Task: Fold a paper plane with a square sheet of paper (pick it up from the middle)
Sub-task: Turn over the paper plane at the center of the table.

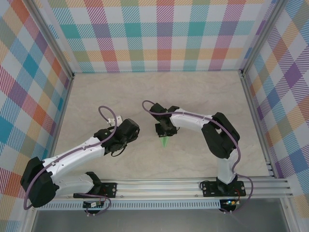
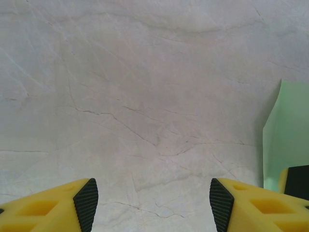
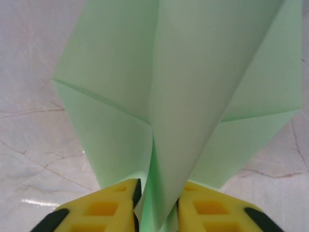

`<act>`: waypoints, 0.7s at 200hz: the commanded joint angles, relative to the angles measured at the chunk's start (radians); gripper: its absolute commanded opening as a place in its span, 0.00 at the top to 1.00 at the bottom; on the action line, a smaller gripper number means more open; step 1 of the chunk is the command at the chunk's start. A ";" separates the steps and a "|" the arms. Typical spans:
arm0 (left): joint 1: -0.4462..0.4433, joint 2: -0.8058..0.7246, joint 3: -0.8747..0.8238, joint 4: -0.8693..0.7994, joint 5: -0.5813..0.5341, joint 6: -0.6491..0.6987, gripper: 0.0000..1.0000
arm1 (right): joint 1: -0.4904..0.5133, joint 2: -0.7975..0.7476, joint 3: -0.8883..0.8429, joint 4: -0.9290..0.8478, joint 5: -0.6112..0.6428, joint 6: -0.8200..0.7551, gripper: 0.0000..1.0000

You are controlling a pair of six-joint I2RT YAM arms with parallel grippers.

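The paper plane (image 3: 193,72) is pale mint-green paper folded into a pointed shape with a raised centre crease and flaps spreading to both sides. My right gripper (image 3: 157,203) is opening around that centre fold, its yellow fingers (image 3: 111,205) on either side. In the top view the green tip (image 1: 164,141) pokes out below my right gripper (image 1: 164,130) near the table's middle. My left gripper (image 2: 153,205) is open over bare table with nothing between its fingers. It sits just left of the paper (image 2: 287,130) in the top view (image 1: 131,130).
The marble-look table (image 1: 159,92) is walled by plaid panels (image 1: 159,34) at the back and both sides. An aluminium rail (image 1: 164,186) carrying the arm bases runs along the near edge. Part of the right gripper's finger (image 2: 295,181) shows at the left wrist view's right edge.
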 commanded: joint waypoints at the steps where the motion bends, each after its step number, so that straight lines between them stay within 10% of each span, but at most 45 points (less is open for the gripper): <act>1: 0.008 -0.038 -0.013 -0.036 -0.060 0.011 0.32 | 0.001 -0.088 0.031 -0.061 -0.012 -0.032 0.71; 86: 0.168 -0.124 -0.031 -0.037 -0.319 0.245 0.00 | -0.228 -0.708 -0.287 0.101 0.513 -0.241 0.21; 140: 0.390 -0.013 -0.108 0.287 -0.462 0.523 0.00 | -0.643 -0.753 -0.688 0.645 0.340 -0.454 0.00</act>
